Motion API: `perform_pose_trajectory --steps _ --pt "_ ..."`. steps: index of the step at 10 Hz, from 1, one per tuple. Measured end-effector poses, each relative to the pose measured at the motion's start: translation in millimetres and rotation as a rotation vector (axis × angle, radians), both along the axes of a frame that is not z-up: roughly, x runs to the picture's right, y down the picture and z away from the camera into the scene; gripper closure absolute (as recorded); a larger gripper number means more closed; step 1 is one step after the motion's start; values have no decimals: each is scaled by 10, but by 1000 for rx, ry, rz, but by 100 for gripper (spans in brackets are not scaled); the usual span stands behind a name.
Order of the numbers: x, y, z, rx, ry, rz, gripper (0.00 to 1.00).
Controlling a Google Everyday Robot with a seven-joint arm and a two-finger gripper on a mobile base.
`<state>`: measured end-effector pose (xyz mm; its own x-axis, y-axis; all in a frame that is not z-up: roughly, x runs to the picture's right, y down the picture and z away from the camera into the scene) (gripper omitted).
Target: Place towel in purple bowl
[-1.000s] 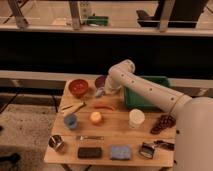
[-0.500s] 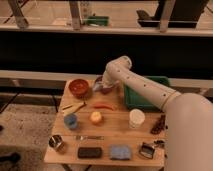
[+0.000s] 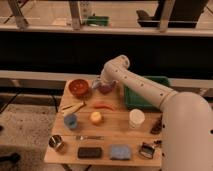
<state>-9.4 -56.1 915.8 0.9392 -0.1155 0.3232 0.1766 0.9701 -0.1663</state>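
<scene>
The purple bowl (image 3: 106, 88) stands at the back of the wooden table (image 3: 112, 132), right of a red-orange bowl (image 3: 78, 87). My gripper (image 3: 100, 83) is right over the purple bowl's left rim, at the end of the white arm (image 3: 145, 87) that reaches in from the right. A small pale patch at the gripper, over the bowl, may be the towel (image 3: 96, 82); I cannot tell whether it is held. The arm hides most of the bowl's inside.
A green bin (image 3: 145, 97) sits right of the bowl. A red chili (image 3: 104, 105), yellow banana (image 3: 74, 107), blue cup (image 3: 70, 120), orange fruit (image 3: 95, 117) and white cup (image 3: 136, 118) lie mid-table. Along the front are a metal cup (image 3: 56, 142), black block (image 3: 90, 152) and blue sponge (image 3: 120, 151).
My gripper has moved left and slightly back, from in front of the purple bowl to over its left rim. The objects on the table have not moved.
</scene>
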Motion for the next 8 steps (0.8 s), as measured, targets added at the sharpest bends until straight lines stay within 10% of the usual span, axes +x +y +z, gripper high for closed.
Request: perform_pose_trajectory --steps 8 --pt "94 -92 296 79 -6 9 100"
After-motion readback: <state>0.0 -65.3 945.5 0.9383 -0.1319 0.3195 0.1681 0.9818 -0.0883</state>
